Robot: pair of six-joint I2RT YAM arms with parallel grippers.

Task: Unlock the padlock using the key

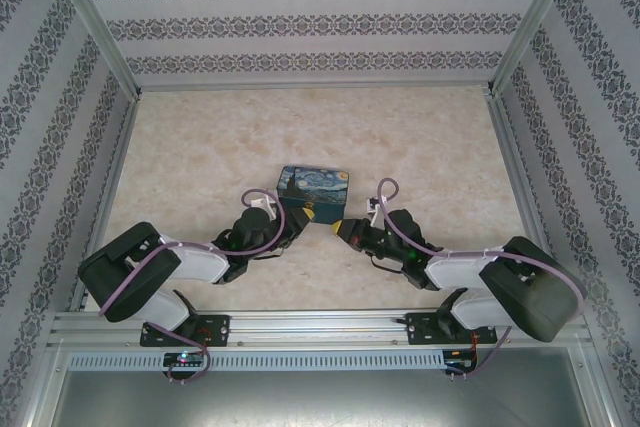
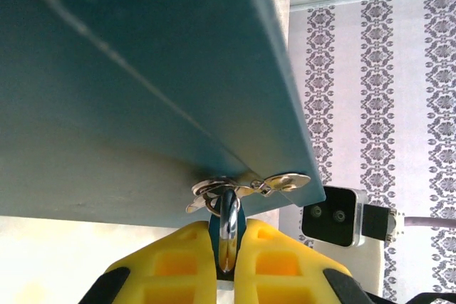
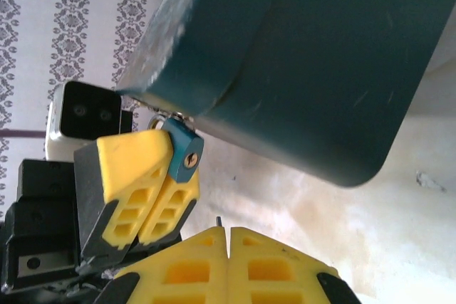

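Observation:
The padlock (image 3: 182,149) is a small blue block with a brass keyhole, hanging by its chrome shackle (image 2: 228,222) from the hasp (image 2: 251,186) of the painted case (image 1: 313,192). My left gripper (image 2: 226,250) is shut on the padlock's shackle, its yellow fingers (image 3: 139,183) pointing the keyhole toward the right arm. My right gripper (image 3: 228,236) is shut on the key (image 3: 219,221), of which just a thin dark tip pokes out between the fingertips. That tip sits below and slightly right of the keyhole, apart from it. From above, both grippers (image 1: 303,215) (image 1: 338,228) meet at the case's near edge.
The case stands on the beige marbled table (image 1: 420,147), its teal front facing both grippers. Patterned walls and aluminium rails (image 1: 100,177) close in the sides and back. Open table lies beyond and beside the case.

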